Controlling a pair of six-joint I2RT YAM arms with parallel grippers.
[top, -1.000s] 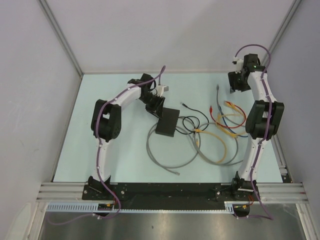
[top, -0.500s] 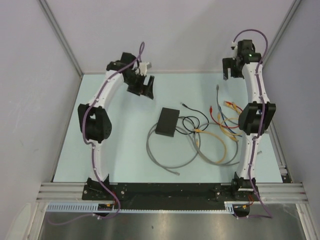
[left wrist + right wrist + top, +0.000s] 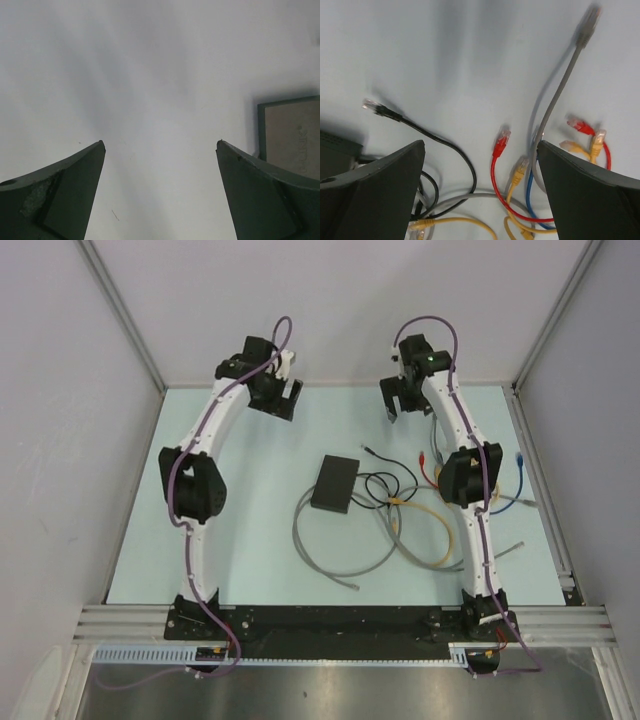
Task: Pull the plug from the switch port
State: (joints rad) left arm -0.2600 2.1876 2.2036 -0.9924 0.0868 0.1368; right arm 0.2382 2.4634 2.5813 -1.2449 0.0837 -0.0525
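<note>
1. Left end effector [image 3: 160, 145] is spread wide and empty; the grey panel [image 3: 292, 132] beside one finger is cut off and unidentifiable.
2. Right end effector [image 3: 480, 145] is also wide and empty; the switch [image 3: 334, 150] sits mostly hidden behind one finger.
3. Loose cables [image 3: 503, 138] lie beneath it on the bench [image 3: 470, 60]; the switch's ports are unseen.

You had both reaching far forward: your left gripper [image 3: 160, 145] and right gripper [image 3: 480, 145] each stood with jaws spread wide.

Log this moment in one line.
left claw: open, empty | right claw: open, empty | switch: mid-table, not held | cables: right of switch
</note>
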